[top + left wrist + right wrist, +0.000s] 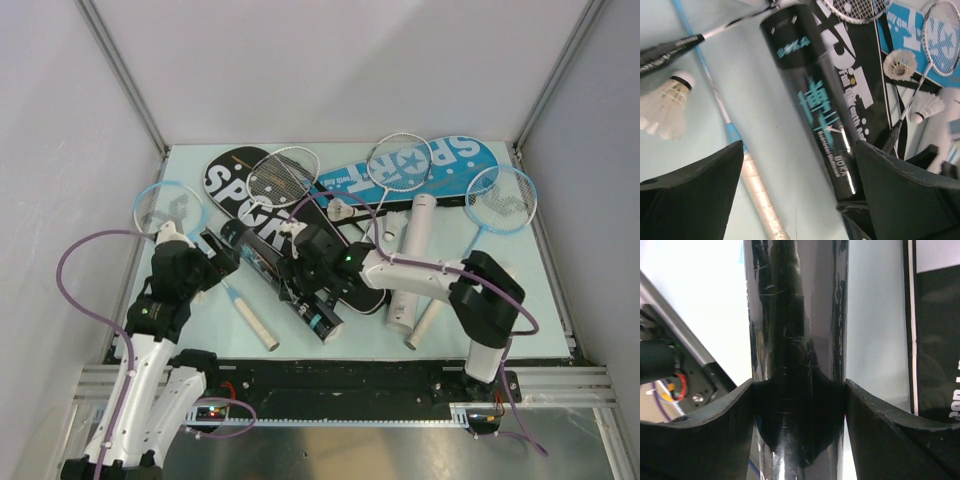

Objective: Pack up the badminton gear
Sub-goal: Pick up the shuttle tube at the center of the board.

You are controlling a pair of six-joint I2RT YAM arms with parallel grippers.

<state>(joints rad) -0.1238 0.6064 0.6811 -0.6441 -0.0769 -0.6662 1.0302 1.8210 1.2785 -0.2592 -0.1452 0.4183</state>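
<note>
1. While both arms reach in from the near edge, the pale green tabletop (530,300) carries all the badminton gear, spread from side to side.
2. A black "SPORT" cover (232,185) lies diagonally from the far left toward the near middle. A blue "SPORT" cover (455,165) lies along the far edge and meets it near the centre.
3. The black tube (322,320), glossy with teal lettering, lies alongside the black cover on its left, pointing toward the near edge.
4. The white tube (420,225) lies right of centre, running far to near, with the right arm crossing over it.
5. One silver racket (283,178) has its head on the black cover, and a second silver racket (400,162) has its head on the blue cover.
6. A light-blue racket (168,208) has its head at the far left, and its white-wrapped handle runs toward the near edge. Another light-blue racket (502,198) lies at the far right, its handle ending beside the white tube's near end.
7. The right claw (799,385) grips the black tube about mid-length, a finger pressed on each side. Whether the tube is off the tabletop I cannot tell.
8. The left claw (799,150) stands wide and holds nothing, above the tabletop near the tube's far end.
9. A white shuttlecock (665,107) lies on the tabletop at the left. A second shuttlecock (900,64) and a third shuttlecock (927,107) lie near the covers.
</note>
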